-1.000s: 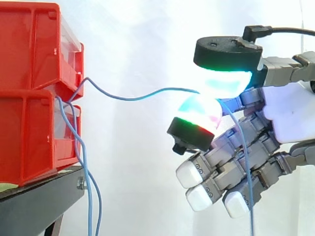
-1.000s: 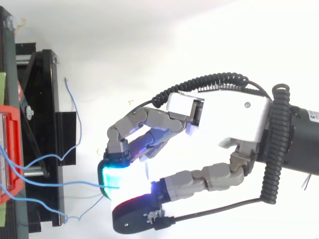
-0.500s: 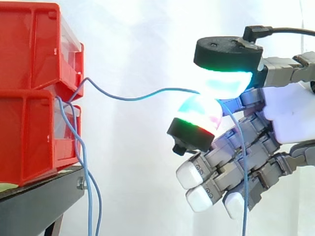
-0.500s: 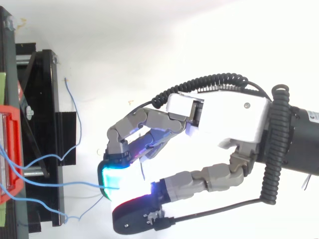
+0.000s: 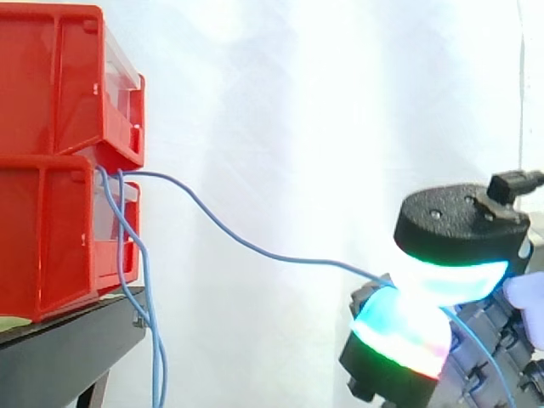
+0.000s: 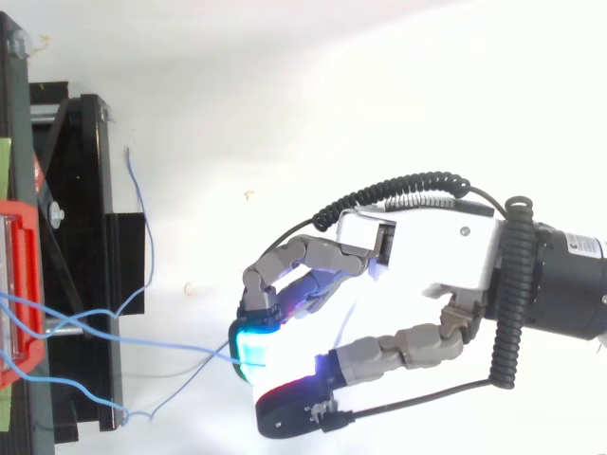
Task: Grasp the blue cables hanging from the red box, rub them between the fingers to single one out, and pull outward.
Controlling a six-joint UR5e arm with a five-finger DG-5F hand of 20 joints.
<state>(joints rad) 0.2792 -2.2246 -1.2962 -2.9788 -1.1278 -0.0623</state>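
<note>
In the side view, the red box [image 5: 51, 229] sits at the left on the black bench [image 5: 68, 348], and the blue cables come out at its front where the upper and lower bins meet. Most of them, the loose cables [image 5: 157, 357], drop straight down past the bench edge. One single cable [image 5: 280, 257] sweeps right and downward to the hand [image 5: 459, 225] at lower right, which pinches it between two glowing pads. That pinch is likely what keeps this strand apart from the others, and its gentle sag suggests the pull is not yet tight. In the top view, the hand [image 6: 446, 251] is well right of the bench, its fingers curled so that the pads meet on the cable [image 6: 161, 341], ready to draw it outward from the box.
</note>
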